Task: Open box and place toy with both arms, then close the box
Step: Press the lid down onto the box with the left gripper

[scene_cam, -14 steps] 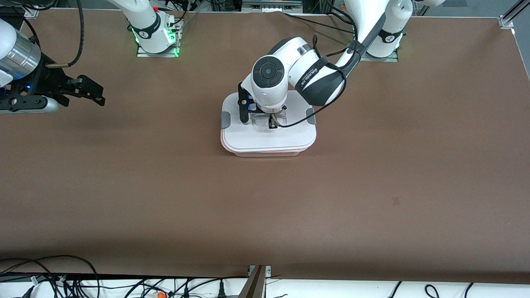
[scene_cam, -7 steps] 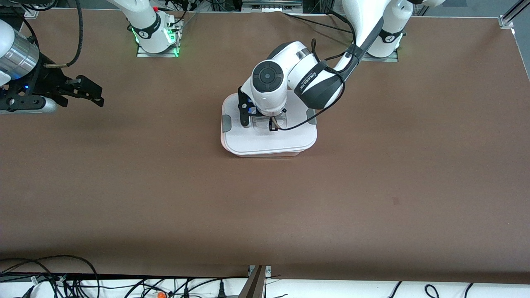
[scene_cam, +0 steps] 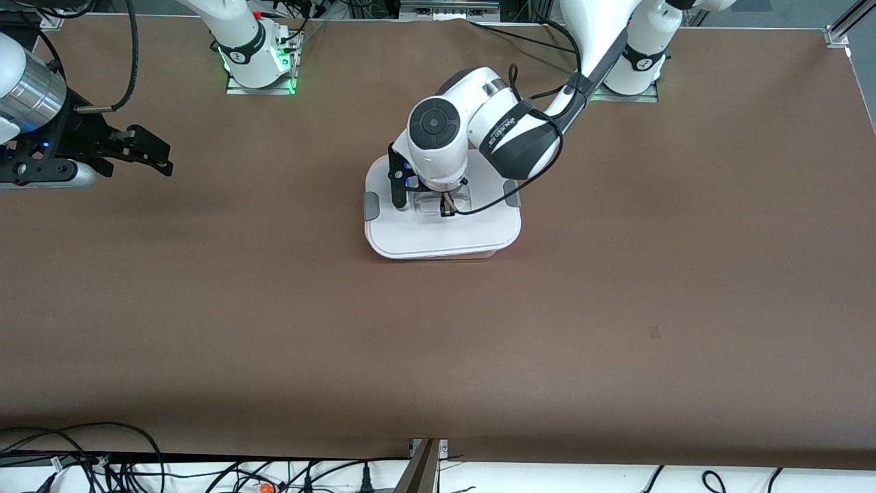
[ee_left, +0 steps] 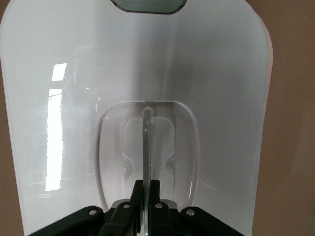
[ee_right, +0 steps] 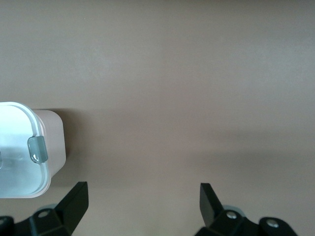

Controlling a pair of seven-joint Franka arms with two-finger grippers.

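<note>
Lifted slightly with my left jaws [scene_cam: 447,207], the lid [scene_cam: 445,236] rides pinched by its stiff, slick centre handle [ee_left: 146,147] above the box [ee_right: 51,142]; right jaws [ee_right: 142,196] wait spread.

A: What is different now?

B: The left gripper [scene_cam: 445,205], clamped on the clear handle [ee_left: 146,152] of the white lid [scene_cam: 445,229], sits almost where it did in the front frame a second ago.

A: And the lid?

B: It stays with the gripper, almost in place. Less of the pink box [scene_cam: 479,255] shows under the lid's lower edge than before.

A: The arm?

B: The left arm's wrist [scene_cam: 438,140] barely shifts either.
</note>
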